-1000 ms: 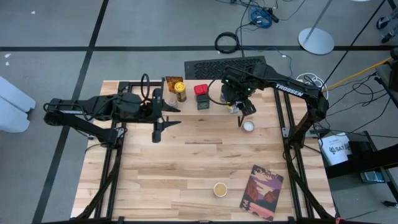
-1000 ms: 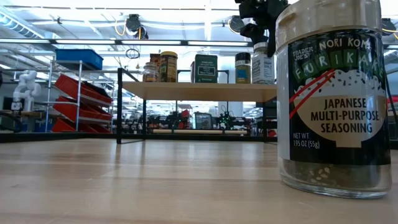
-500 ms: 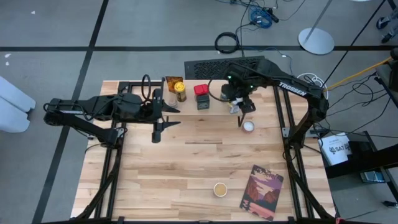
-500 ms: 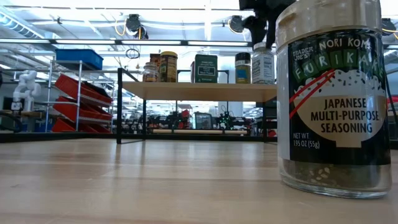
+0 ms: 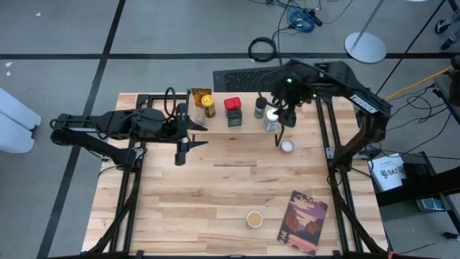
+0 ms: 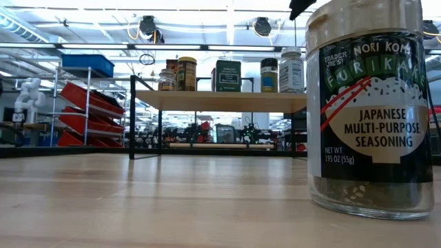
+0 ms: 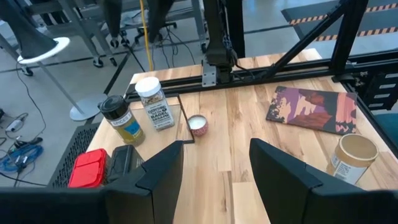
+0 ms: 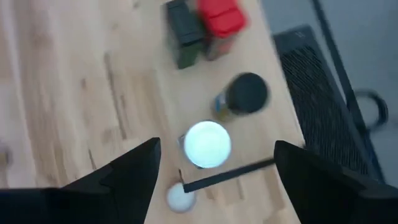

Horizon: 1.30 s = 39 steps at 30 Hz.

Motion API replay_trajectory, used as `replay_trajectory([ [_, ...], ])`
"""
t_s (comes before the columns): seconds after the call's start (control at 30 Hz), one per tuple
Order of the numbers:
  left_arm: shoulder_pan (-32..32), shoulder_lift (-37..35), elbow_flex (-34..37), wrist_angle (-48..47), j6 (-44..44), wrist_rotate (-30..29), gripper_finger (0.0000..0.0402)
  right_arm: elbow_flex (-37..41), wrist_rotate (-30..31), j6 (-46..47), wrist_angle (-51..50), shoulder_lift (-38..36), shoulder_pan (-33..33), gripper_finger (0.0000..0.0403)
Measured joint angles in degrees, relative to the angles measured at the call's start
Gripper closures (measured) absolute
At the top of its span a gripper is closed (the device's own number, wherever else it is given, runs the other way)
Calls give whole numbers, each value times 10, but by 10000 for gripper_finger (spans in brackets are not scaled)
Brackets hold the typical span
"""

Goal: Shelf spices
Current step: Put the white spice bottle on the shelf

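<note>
**R tool spread above the shelf, empty**

My R tool [image 5: 282,115] hangs over the shelf [image 5: 244,124] at its 3 o'clock end, fingers spread wide, pinching nothing. Right under it stands the white-top jar [image 8: 208,144], black-top jar [image 8: 247,93] just beside at 9 o'clock, then the red-top tin [image 5: 233,105] and yellow-top jar [image 5: 208,101]. My L tool [image 5: 184,137] waits near the shelf's 9 o'clock end, fingers [image 7: 160,174] partly apart, touching nothing.

Off the shelf on the tabletop [image 5: 201,194]: small white-lid pot [image 5: 287,146], and tan-top jar [image 5: 254,219] toward 6 o'clock beside the book [image 5: 302,221]. Its label [image 6: 374,103] reads "TRADER JOE'S NORI KOM… FURIKAKE, JAPANESE MULTI-PURPOSE SEASONING".
</note>
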<state>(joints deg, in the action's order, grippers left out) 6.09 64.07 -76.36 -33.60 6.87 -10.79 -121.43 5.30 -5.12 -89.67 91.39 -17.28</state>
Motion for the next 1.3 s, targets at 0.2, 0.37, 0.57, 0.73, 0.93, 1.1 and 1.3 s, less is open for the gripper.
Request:
replay_trajectory([
  [0.2, 0, 0, 0, 0, -4, 0, 207, 30, 63, 180, -4, -31, 53, 101],
  [0.37, 1, 0, 0, 0, -5, 0, 207, 134, 152, 289, 10, -93, 130, 101],
  [0.57, 1, 0, 0, -1, -5, 0, 207, 383, 303, 392, 199, -205, 243, 101],
  [0.73, 1, 0, 0, 2, -5, 0, 207, 583, 365, 421, 432, -248, 277, 85],
  [0.93, 1, 0, 0, 2, -7, 0, 207, 720, 383, 478, 559, -250, 277, 37],
  [1.1, 1, 0, 0, 2, -21, 0, 207, 744, 465, 502, 560, -250, 300, 21],
  [1.3, 1, 0, 0, 2, -21, 0, 207, 744, 561, 476, 561, -250, 310, 21],
])
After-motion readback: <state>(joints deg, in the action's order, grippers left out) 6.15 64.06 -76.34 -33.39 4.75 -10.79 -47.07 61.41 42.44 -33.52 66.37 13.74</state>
